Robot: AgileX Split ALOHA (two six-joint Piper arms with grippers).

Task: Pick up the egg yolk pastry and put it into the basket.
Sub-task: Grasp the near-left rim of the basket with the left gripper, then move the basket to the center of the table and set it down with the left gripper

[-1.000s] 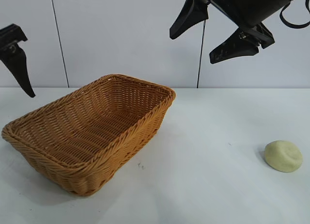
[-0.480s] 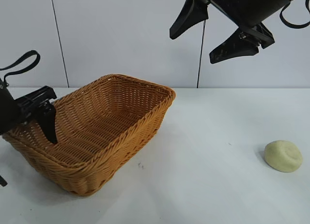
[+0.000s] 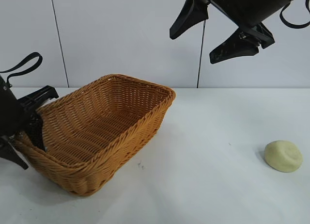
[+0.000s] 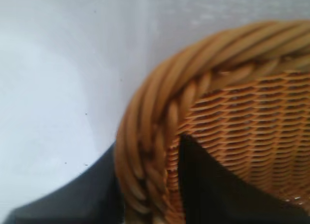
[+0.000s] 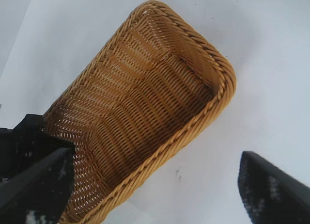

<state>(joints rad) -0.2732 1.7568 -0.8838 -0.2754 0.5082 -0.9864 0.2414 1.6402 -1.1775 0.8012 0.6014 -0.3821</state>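
Observation:
The egg yolk pastry (image 3: 283,156), a small pale yellow dome, lies on the white table at the far right, with no gripper near it. The orange-brown wicker basket (image 3: 121,136) stands at the left. My left gripper (image 3: 24,144) is at the basket's left corner. In the left wrist view it (image 4: 147,151) has one black finger outside the braided rim (image 4: 203,54) and one inside the wall, shut on the rim. My right gripper (image 3: 192,48) hangs high above the table's middle, open and holding nothing. In its own view the right gripper (image 5: 157,153) looks down on the basket (image 5: 213,54).
The white table (image 3: 208,175) stretches bare between the basket and the pastry. A white panelled wall (image 3: 126,35) rises behind the table. A small dark mark (image 3: 140,165) sits on the table just in front of the basket.
My left gripper has come down from up at the left to the basket's left corner and closed on its rim. The right arm and the pastry have not moved.

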